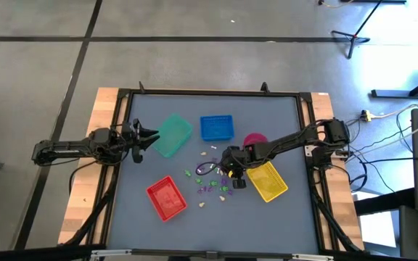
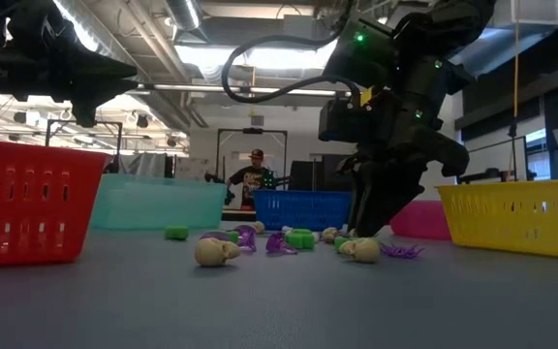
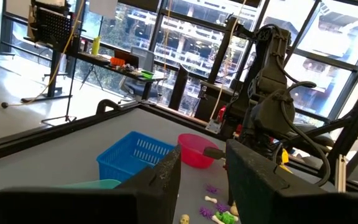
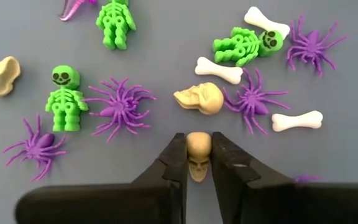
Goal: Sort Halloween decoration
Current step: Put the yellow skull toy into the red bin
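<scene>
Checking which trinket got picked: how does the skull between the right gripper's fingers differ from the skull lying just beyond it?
The gripped skull sits pinched between the right gripper fingers; the free skull lies untouched on the table. The gripped skull points along the fingers, while the free skull lies crosswise to them. Both are small and cream-coloured.

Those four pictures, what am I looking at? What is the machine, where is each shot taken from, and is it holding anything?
It is a robot with two dark arms at a table, each ending in a two-finger gripper. One picture looks down from above, one looks level across the tabletop, and two come from cameras on the wrists. On the table lie four plastic trays, red, green, blue and yellow, a pink bowl, and small Halloween trinkets: skeletons, spiders, bones, skulls. The right gripper is down among them, its fingers against a small skull. The left gripper waits over the green tray, holding nothing.
</scene>
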